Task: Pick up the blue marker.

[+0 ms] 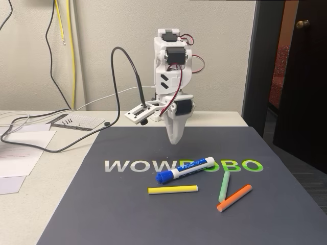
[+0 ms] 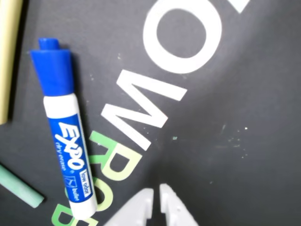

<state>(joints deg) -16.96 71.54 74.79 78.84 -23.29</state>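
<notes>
The blue marker (image 1: 185, 169) lies on the dark mat, a thick white barrel with a blue cap pointing front left in the fixed view. In the wrist view the blue marker (image 2: 66, 132) lies at the left, cap toward the top. My white gripper (image 1: 174, 138) hangs above the mat behind the marker, fingertips pointing down. In the wrist view the gripper (image 2: 156, 190) enters from the bottom edge, fingers nearly together with a thin gap and nothing between them, to the right of the marker.
A thin yellow stick (image 1: 173, 189), a green stick (image 1: 224, 186) and an orange stick (image 1: 234, 198) lie near the marker on the dark mat (image 1: 102, 214) with its printed lettering. Papers (image 1: 23, 153) and cables (image 1: 61, 143) lie at the left.
</notes>
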